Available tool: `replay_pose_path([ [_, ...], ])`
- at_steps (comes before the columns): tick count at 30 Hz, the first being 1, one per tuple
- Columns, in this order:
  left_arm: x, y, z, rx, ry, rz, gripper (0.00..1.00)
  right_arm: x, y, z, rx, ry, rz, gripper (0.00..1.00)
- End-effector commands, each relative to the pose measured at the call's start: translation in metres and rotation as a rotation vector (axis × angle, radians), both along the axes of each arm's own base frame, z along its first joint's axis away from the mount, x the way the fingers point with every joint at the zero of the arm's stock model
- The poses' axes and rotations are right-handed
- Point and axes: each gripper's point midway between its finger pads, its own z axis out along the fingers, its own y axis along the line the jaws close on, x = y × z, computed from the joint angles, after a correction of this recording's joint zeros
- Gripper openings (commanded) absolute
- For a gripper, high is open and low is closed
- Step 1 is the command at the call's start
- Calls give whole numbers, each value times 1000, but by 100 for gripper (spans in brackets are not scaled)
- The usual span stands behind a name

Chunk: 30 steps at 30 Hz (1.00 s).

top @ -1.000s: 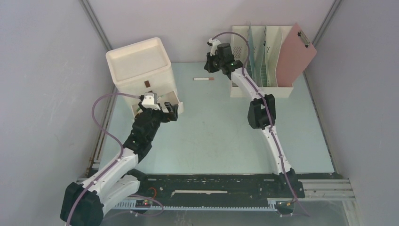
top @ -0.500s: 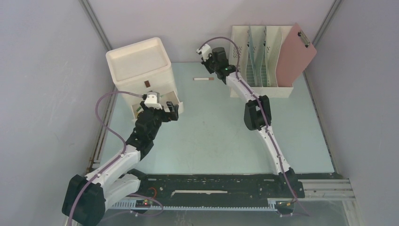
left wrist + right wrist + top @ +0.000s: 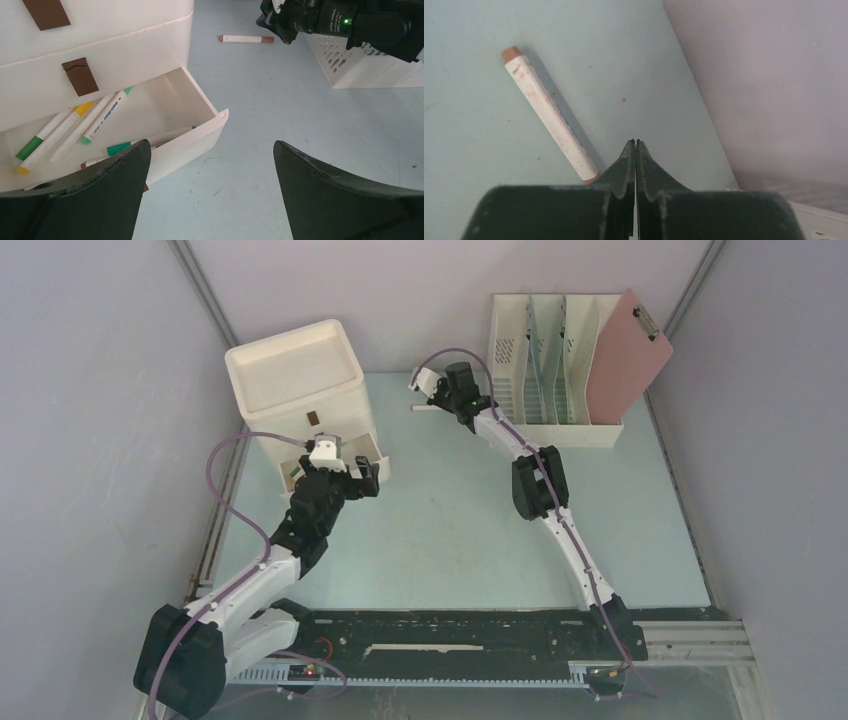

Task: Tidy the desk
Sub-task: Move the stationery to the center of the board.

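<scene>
The desk (image 3: 450, 530) is a pale mint-green tabletop. A white marker with brown ends (image 3: 420, 409) lies on it at the back, and also shows in the left wrist view (image 3: 246, 38) and the right wrist view (image 3: 549, 115). My right gripper (image 3: 447, 403) is shut and empty, its tips (image 3: 634, 143) just right of the marker's near end, low over the desk. My left gripper (image 3: 210, 160) is open and empty, hovering in front of the open bottom drawer (image 3: 200, 137) of the cream drawer unit (image 3: 300, 390). Several markers (image 3: 105, 116) lie in the drawer.
A cream slotted file rack (image 3: 555, 360) stands at the back right with a pink clipboard (image 3: 628, 355) leaning in its right end. The grey back wall (image 3: 774, 75) is close behind the right gripper. A black rail (image 3: 450, 635) runs along the front edge.
My right gripper has turned and lowered to the marker's right end. The left arm has barely moved.
</scene>
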Motion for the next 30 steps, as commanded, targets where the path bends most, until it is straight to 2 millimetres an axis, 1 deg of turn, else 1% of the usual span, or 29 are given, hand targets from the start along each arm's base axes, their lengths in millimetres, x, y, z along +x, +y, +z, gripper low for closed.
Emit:
replay_pose_path([
  [1,6,5,17,5,-63,25,100,5,5,2,-82,-81,69,1],
  [4,6,5,17,7,-62,25,100,-2,5,-14,-135,-53,110,1],
  [7,6,5,16,7,-61,24,100,-12,8,-23,-158,-10,153,1],
  [12,5,4,16,6,-61,15,100,-42,18,-34,-208,71,268,1],
  [15,2,4,18,3,-67,11,100,-59,22,-36,-248,104,311,1],
  [17,0,5,19,1,-71,11,100,-70,26,-32,-246,137,332,1],
  [19,-2,6,22,-5,-81,11,100,-85,31,-25,-225,175,357,1],
  [20,-4,6,22,-7,-83,10,100,-95,33,-14,-207,190,373,0],
  [22,-5,6,24,-15,-89,4,100,-115,39,-4,-173,226,397,0],
  [23,-6,5,25,-19,-91,1,100,-121,41,-2,-165,240,388,0],
  [24,-6,4,26,-23,-92,-4,100,-125,42,1,-161,246,364,1],
  [26,-8,3,27,-33,-94,-14,100,-126,42,11,-140,250,293,2],
  [30,-11,2,31,-51,-106,-19,100,-123,41,44,-29,287,160,9],
])
